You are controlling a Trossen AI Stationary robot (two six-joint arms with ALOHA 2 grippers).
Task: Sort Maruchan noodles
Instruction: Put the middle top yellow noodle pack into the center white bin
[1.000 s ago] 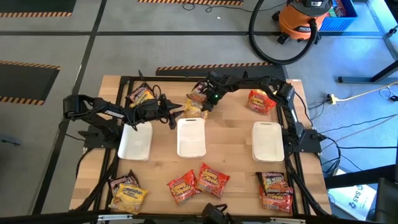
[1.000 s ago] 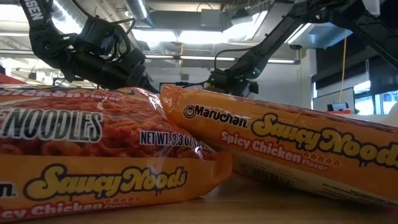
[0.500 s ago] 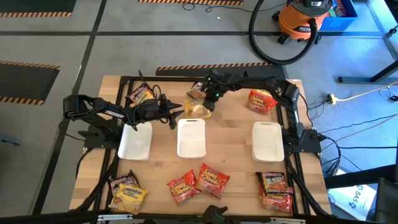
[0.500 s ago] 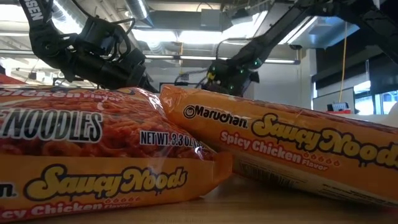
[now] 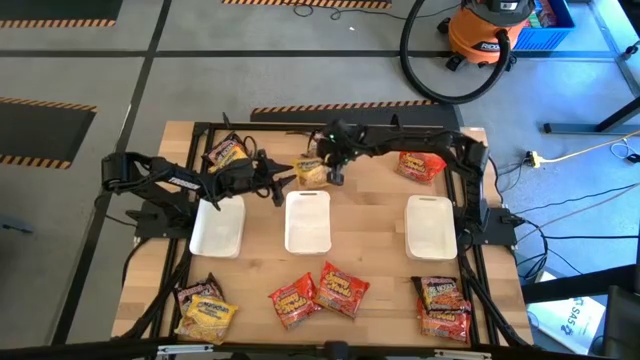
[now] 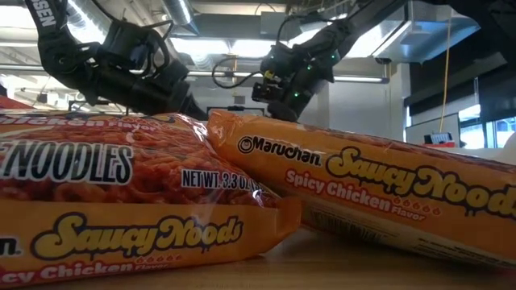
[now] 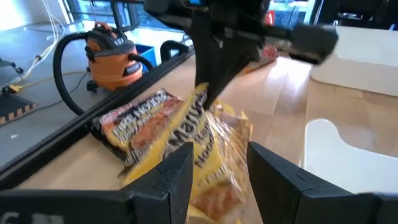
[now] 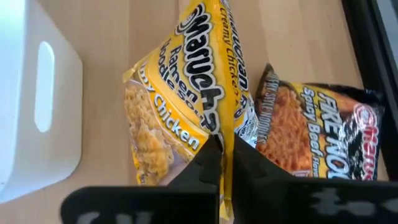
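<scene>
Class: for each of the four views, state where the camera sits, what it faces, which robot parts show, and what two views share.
High: overhead, facing the table; both arms.
Low: at tabletop height behind orange packets; both arms above.
Left wrist: faces the yellow packet; own fingers.
Right wrist: right tool shut on the yellow packet, beside a dark packet.
Shared: both wrist views show the yellow packet.

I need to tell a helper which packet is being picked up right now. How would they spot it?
Look at the far edge of the wooden table, just beyond the middle white tray. There the right gripper is shut on a yellow noodle packet, pinching its edge. Its dark neighbour lies flat; only this yellow one is gripped.
</scene>
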